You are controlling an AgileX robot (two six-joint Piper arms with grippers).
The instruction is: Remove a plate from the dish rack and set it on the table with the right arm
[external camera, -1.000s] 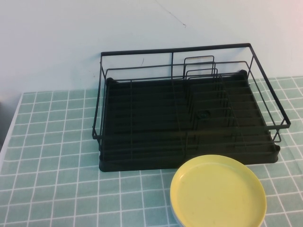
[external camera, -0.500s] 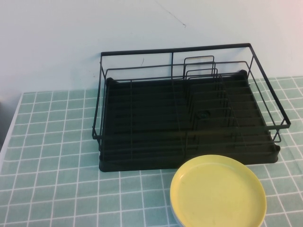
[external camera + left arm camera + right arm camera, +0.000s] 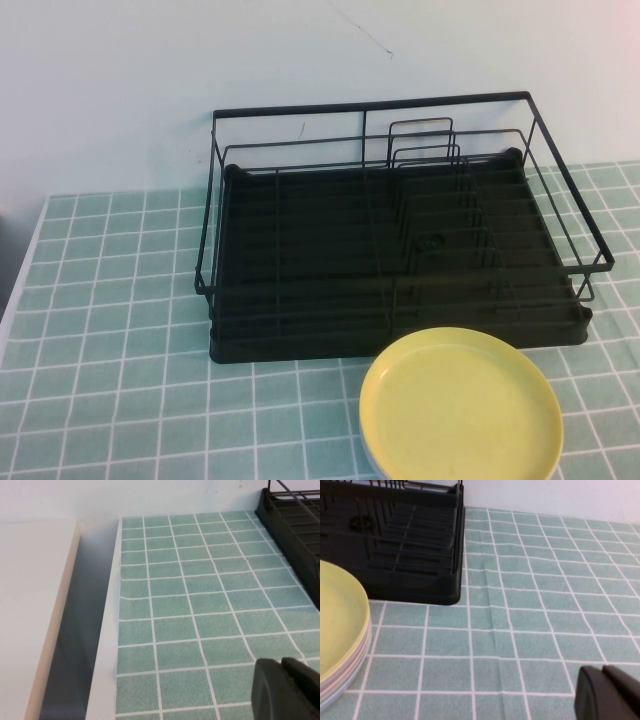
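Plate tops a stack on table beside dish rack.

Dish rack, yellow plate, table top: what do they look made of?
Dish rack: thin black wire frame, probably coated metal, over a matte ribbed tray, likely plastic. Yellow plate: smooth, dull-sheened, looks plastic; it tops a stack of pastel rims. Table: pale green squares with white lines, slightly rippled, so maybe a printed sheet. Left gripper and right gripper hang over tiles.

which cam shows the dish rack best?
High view: the whole dish rack shows, dividers included, behind the yellow plate. Right wrist view catches one corner at upper left. Left wrist view shows only an edge above the left claw.
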